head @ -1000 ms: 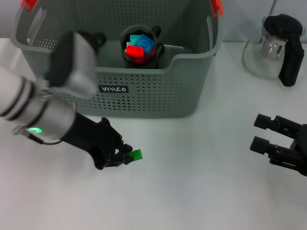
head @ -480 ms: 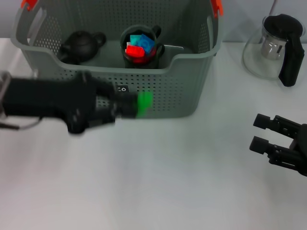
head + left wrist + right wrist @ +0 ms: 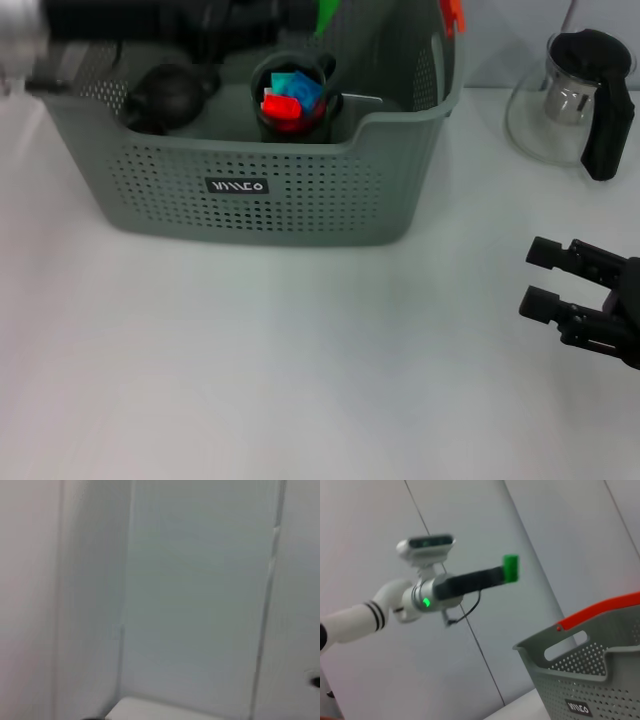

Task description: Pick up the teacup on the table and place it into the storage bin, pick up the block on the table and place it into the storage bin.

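From the head view, the left pincer (image 3: 300, 14) has swung up from the desk (image 3: 300, 380), where it gripped the green block (image 3: 327, 14) a second ago, and now reaches across the back of the storage bin (image 3: 300, 190), the block clenched at its tip above the bin's open top. Inside the bin sit the black teacup (image 3: 170, 92) and a dark mug (image 3: 296, 100) filled with red and blue pieces, so the teacup half looks done and only the drop of the block remains. The right pincer (image 3: 560, 285) hangs above the desk with its fingers spread, empty, near a glass pot (image 3: 570, 100). The left wrist view shows only blank wall panels. The right wrist view confirms the lift: the left pincer (image 3: 495, 576) holds the block (image 3: 510, 568) high, well above the bin's orange-handled rim (image 3: 580, 640).
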Controlling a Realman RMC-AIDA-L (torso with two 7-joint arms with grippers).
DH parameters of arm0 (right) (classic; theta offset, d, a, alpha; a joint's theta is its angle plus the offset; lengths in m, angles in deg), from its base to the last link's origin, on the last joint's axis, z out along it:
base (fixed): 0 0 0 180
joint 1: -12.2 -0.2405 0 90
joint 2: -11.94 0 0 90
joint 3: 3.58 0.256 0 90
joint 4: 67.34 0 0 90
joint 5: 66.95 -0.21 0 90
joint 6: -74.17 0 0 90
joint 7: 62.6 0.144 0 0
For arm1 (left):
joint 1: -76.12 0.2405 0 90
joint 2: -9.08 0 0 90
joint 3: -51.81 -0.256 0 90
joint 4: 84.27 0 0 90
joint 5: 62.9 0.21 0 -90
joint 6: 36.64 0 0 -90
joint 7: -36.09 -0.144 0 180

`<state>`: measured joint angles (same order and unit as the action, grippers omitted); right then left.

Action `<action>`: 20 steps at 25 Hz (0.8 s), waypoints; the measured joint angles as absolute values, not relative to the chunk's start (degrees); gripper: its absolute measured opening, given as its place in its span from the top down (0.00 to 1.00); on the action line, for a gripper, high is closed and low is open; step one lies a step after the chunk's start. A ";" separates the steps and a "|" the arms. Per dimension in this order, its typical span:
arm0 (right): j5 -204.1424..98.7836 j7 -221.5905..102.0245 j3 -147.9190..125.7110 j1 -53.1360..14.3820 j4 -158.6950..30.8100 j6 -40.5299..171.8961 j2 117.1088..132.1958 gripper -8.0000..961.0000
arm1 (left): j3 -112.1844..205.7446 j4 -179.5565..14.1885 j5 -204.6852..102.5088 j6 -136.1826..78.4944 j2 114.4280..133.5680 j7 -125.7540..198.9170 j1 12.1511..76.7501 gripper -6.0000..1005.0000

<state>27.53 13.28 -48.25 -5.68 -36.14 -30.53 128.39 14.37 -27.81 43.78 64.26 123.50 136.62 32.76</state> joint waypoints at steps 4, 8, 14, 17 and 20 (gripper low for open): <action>27.92 13.25 -48.40 -5.70 -36.13 -30.84 128.48 0.14 | 11.65 -26.93 46.42 60.23 122.49 139.70 30.57 0.81; 28.76 13.25 -48.19 -5.75 -36.14 -30.79 128.69 0.14 | 3.62 -26.95 60.68 46.28 123.09 144.66 25.61 0.81; 29.03 13.25 -48.27 -5.90 -36.14 -29.97 128.89 0.14 | -5.17 -27.16 72.38 30.44 127.13 147.93 25.26 0.81; 29.04 13.25 -48.20 -5.92 -36.14 -30.09 128.91 0.14 | -6.21 -27.20 76.88 27.75 127.80 149.50 25.21 0.81; 29.04 13.25 -48.18 -5.91 -36.19 -30.05 128.92 0.14 | -6.36 -27.19 79.17 25.84 127.76 151.68 25.33 0.80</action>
<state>29.04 13.25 -48.18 -5.91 -36.19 -30.05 128.92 -6.36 -27.19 79.17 25.84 127.76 151.68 25.33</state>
